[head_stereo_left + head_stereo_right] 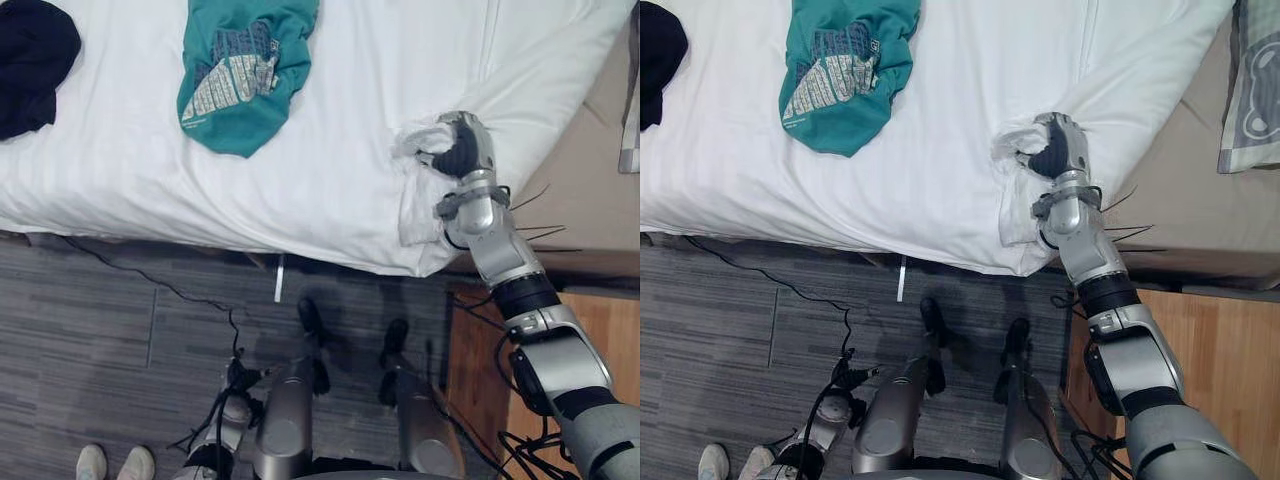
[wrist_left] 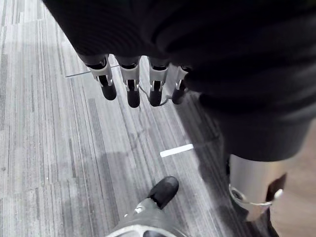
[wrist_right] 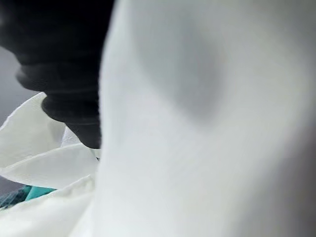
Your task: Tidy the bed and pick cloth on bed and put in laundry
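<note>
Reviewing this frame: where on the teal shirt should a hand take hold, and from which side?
Probably the rounded lower fold of the teal shirt, the part nearest the robot, reached from above on that side: it lies crumpled flat on the white duvet, so a pinch there gathers loose cloth.

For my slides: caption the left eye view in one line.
Right hand grips a fold of the white duvet; teal shirt and dark garment lie to its left.
</note>
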Tool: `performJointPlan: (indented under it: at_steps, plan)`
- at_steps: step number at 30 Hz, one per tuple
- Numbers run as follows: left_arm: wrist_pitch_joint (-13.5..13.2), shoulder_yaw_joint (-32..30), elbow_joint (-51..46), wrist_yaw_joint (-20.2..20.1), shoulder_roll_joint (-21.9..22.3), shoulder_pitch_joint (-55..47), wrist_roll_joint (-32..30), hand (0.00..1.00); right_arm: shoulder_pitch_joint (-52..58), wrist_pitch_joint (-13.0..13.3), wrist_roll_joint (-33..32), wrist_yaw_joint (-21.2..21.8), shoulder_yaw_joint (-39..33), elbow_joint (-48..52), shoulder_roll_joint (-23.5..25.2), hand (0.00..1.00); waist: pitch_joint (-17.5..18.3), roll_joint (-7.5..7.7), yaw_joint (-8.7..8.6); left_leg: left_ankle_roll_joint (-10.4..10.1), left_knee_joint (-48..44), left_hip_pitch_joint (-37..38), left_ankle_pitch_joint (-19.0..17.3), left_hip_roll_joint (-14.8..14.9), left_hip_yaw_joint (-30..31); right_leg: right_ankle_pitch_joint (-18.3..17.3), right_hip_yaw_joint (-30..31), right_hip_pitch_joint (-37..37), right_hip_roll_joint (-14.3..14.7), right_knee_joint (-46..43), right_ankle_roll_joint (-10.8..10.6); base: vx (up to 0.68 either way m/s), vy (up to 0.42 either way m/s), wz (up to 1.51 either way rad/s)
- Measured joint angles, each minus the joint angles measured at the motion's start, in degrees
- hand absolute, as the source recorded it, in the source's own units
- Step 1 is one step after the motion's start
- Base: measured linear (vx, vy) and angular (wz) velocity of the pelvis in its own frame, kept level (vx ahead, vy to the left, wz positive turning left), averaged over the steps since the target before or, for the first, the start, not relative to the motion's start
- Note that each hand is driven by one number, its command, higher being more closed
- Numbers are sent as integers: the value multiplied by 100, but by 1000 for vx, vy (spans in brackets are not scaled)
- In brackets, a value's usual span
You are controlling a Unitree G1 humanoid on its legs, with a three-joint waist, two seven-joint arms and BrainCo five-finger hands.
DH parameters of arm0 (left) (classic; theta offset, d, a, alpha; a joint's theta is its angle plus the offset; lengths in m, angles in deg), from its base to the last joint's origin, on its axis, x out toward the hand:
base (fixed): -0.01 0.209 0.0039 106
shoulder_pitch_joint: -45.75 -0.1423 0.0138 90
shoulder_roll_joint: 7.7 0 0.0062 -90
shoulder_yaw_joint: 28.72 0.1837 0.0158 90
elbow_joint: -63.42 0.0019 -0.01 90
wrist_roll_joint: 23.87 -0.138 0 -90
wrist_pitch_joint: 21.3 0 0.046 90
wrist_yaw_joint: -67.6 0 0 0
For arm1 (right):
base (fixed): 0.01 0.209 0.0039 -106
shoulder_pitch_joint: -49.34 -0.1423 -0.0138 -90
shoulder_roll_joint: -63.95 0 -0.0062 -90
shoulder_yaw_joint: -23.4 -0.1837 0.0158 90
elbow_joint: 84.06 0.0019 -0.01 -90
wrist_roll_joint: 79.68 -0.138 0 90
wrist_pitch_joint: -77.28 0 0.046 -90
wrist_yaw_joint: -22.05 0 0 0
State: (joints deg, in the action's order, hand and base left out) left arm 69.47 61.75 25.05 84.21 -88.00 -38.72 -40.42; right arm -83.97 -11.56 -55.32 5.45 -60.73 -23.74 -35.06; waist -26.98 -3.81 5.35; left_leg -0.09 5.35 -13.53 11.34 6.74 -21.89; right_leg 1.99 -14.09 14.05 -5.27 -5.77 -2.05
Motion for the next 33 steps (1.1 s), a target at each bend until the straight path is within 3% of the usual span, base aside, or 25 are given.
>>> performJointPlan:
  at_steps: [1,2,6,10,12,15,18,21,23,24,30,33]
  plan:
    - [0,0,-27,-3,3,-7,-2,0,123,-5,-1,-3,-110,83,-18,100,1,1,0,0,1,36,0,-2,0,0,10,-36,-1,0,-1,31,7,4]
    - [-2,0,-59,-8,4,-15,-5,0,434,-10,-2,-16,-374,264,-18,0,3,6,-5,-1,5,107,-1,-8,0,-7,28,-103,-6,-1,-10,0,0,0]
    - [23,-34,-58,-35,30,-50,-61,0,1474,-19,-93,-161,-1359,704,241,0,30,37,-209,-23,8,294,-19,-80,-16,-69,78,-270,-77,-22,-102,4,4,-1]
    - [111,-129,-53,-43,40,-125,-65,0,2546,-54,-597,-468,-2600,801,1214,0,361,265,-409,-102,9,439,-81,-96,-146,-81,239,-336,-89,-5,-150,52,-6,-18]
    - [132,-135,-49,-52,80,-191,-65,0,2856,12,-1141,-571,-2929,794,1632,0,524,370,-464,-161,10,615,-138,-84,-226,-92,325,-465,-74,28,-164,69,-27,-21]
    - [185,-329,-30,-150,302,-248,-64,0,2952,59,-2252,-682,-3444,388,2082,0,755,358,-457,-161,21,851,-207,-66,-279,-96,328,-725,-47,198,-169,66,-24,-6]
    - [289,-379,-27,-164,380,-374,-46,0,3306,-63,-3634,-741,-4036,-245,2517,0,856,330,-462,-190,28,990,-269,-60,-373,-73,412,-885,-28,253,-140,81,-16,-15]
    - [351,-572,-27,-162,449,-452,-9,0,3975,-293,-4380,-982,-4646,-521,2739,0,897,255,-515,-184,21,1038,-268,-68,-495,-38,539,-876,-37,293,-152,89,-16,-23]
    - [371,-580,-23,-162,448,-484,-3,0,4140,-294,-4482,-1205,-5049,-309,2696,0,900,250,-633,-198,29,1088,-280,-65,-513,-32,607,-882,-37,293,-159,45,-16,-22]
    - [368,-578,-21,-162,479,-484,-3,0,4233,-274,-4507,-1371,-5267,103,2621,100,906,241,-654,-200,53,1123,-292,-56,-560,-22,652,-883,-40,298,-155,21,-9,-20]
    - [341,-557,13,-157,506,-561,3,0,4132,-259,-3820,-1894,-5433,1778,2151,100,946,222,-752,-258,56,1079,-364,59,-555,37,662,-881,27,414,-159,-1,-12,-4]
    - [273,-466,18,-156,469,-562,1,0,3683,-238,-3070,-1981,-5119,2153,1483,100,947,219,-744,-269,56,940,-352,62,-481,87,658,-758,40,416,-129,0,0,0]
